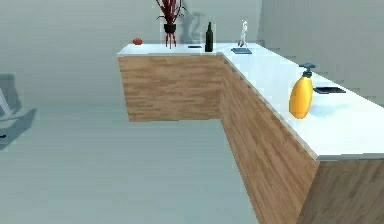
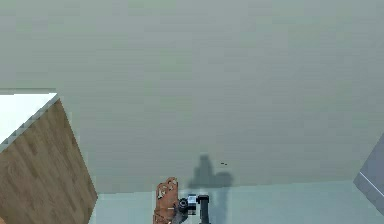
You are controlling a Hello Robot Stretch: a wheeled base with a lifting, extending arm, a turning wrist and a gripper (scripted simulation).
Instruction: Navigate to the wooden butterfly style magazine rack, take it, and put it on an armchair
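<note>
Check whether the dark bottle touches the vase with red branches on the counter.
Apart. The forward view shows a strip of white counter between the dark bottle and the vase.

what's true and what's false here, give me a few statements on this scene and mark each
A yellow bottle stands on the counter. True.
The counter top is black. False: it is white.
A dark bottle stands on the counter's far part. True.
The red thing lies on the floor. False: it lies on the counter.
A brown wooden thing shows left of the gripper in the arm side view. True.
</note>
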